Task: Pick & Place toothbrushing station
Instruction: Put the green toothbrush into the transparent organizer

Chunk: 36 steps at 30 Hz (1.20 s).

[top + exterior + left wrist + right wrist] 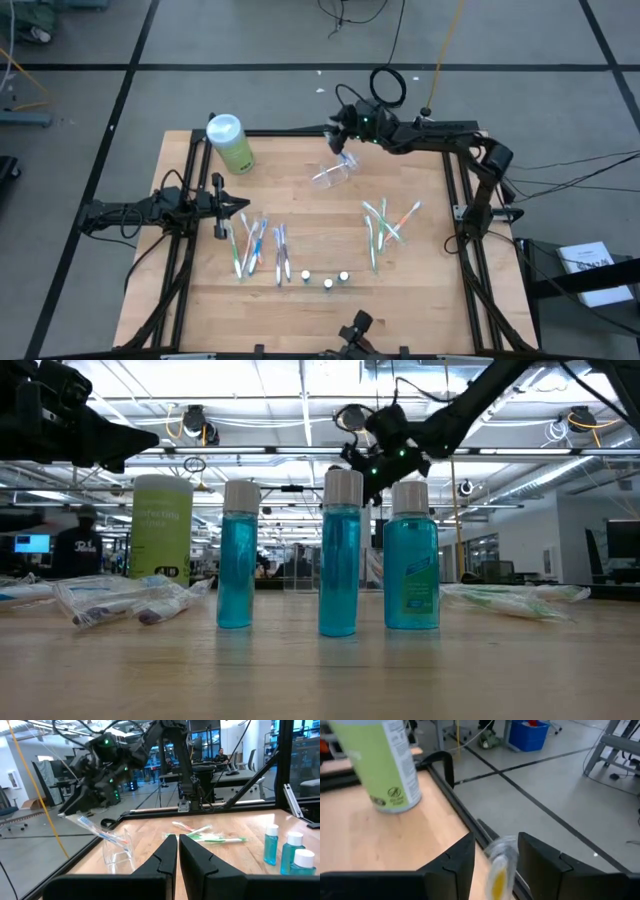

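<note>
1. The left gripper [222, 208] waits at the bench's [320, 300] 9 o'clock edge. Its fingers [165, 857] are almost closed, a thin slit between them, and hold nothing.
2. The light-green bottle [230, 142] stands at about 11 o'clock. Loose wrapped toothbrushes [255, 245] lie at 8 o'clock, and three small blue bottles [325, 279] stand in a row at 6 o'clock.
3. The toothbrushing station [333, 174] sits just past the bench's centre toward 12 o'clock. In the high view it seems tipped or lying over; I cannot tell for sure. In the left wrist view a toothbrush [100, 831] leans into it.
4. My judgement of its handling: thin clear plastic, so very light, stiff but easy to crack or squash, with smooth, slippery walls. It would skid or topple at a nudge. Best to pinch one wall at the open rim, or a divider between compartments, with gentle pressure.
5. The right gripper [343, 138] hovers at 12 o'clock, just beyond the station. Its fingers [452, 862] stand apart around a wrapped toothbrush [500, 865]; whether they press on it I cannot tell.
6. More toothbrushes [385, 222] lie at 3 o'clock.
</note>
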Each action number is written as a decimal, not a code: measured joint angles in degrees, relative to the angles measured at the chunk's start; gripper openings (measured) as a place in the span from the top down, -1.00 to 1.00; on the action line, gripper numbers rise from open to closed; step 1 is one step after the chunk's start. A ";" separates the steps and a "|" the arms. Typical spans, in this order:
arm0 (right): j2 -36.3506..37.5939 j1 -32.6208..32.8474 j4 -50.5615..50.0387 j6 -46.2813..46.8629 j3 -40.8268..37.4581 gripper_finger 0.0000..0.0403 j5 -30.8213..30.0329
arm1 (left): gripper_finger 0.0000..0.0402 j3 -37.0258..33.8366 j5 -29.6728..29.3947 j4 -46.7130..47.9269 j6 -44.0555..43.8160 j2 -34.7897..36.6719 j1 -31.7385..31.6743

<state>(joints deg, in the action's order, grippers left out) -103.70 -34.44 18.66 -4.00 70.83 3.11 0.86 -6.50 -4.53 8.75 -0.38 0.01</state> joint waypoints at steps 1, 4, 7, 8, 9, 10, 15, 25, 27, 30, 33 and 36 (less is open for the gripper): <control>0.81 0.07 -1.40 -0.96 0.00 0.31 0.00 | 0.87 0.00 0.00 0.02 0.00 0.02 0.02; 2.02 0.05 -6.35 -2.28 0.04 0.36 0.00 | 0.87 0.00 0.00 0.00 0.00 0.00 0.00; 3.15 -0.03 -12.33 -1.41 -1.20 0.42 -0.02 | 0.87 0.00 -0.01 0.00 0.00 0.01 0.00; 3.61 -0.04 -13.45 -1.43 -1.73 0.43 -0.02 | 0.87 0.00 0.00 0.01 0.00 0.01 0.02; 4.42 0.03 -15.06 -1.45 -2.50 0.44 -0.03 | 0.87 0.00 0.00 0.00 0.00 0.00 0.02; 5.48 0.08 -17.36 -1.46 -3.35 0.45 -0.02 | 0.87 0.00 -0.01 0.00 0.00 0.00 0.02; 12.90 1.17 -26.32 -0.74 -7.20 0.45 -0.02 | 0.87 0.00 -0.02 0.00 0.00 0.01 0.01; 33.75 11.11 -28.83 4.44 -27.29 0.43 0.04 | 0.87 0.00 -0.03 0.02 0.00 0.01 0.00; 36.21 14.13 -29.29 7.23 -30.51 0.43 -0.04 | 0.87 0.00 -0.04 0.02 0.00 0.02 0.00; 37.76 19.48 -32.81 11.57 -32.81 0.43 -1.94 | 0.87 0.00 -0.04 0.02 0.00 0.02 0.00; 37.11 25.20 -38.21 13.60 -33.42 0.43 -7.13 | 0.87 0.00 -0.03 0.02 0.00 0.01 0.01; 35.45 29.60 -37.87 16.17 -33.42 0.43 -7.91 | 0.87 0.00 -0.02 0.02 0.00 0.02 0.02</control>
<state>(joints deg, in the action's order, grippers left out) -68.25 -4.84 -19.22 12.16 37.41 -4.80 0.86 -6.52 -4.51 8.75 -0.36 0.03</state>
